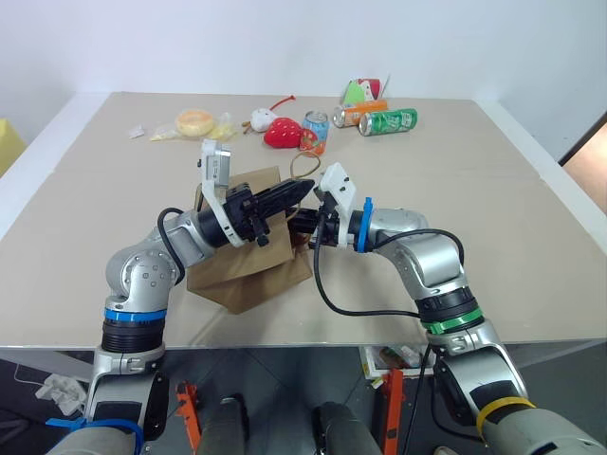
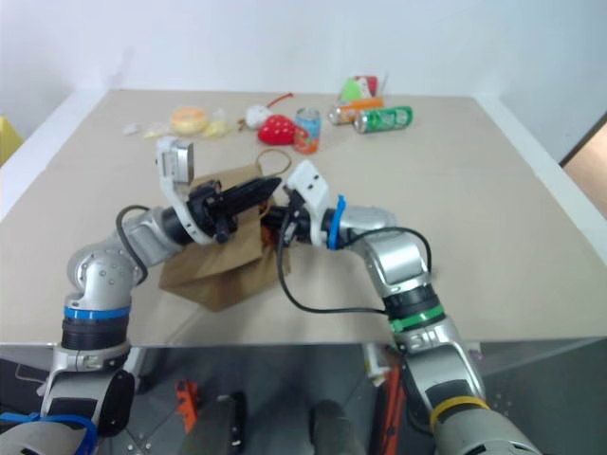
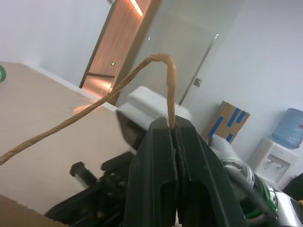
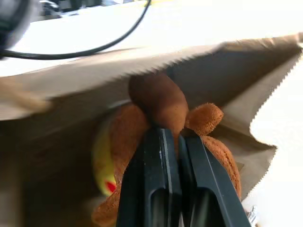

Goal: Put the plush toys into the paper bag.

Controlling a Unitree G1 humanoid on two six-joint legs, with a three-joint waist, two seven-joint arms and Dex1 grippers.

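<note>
1. The right tool is clamped on the brown monkey, inside the paper bag mouth.
2. The left tool is closed on a cord handle, holding the bag on the desk.
3. Yellow plush is seen inside; release apparently remains.

Silver arms, black end effectors, blue and green bands.

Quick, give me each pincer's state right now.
Left pincer: shut on the paper bag's cord handle.
Right pincer: shut on the brown monkey, at the bag's mouth.
</note>
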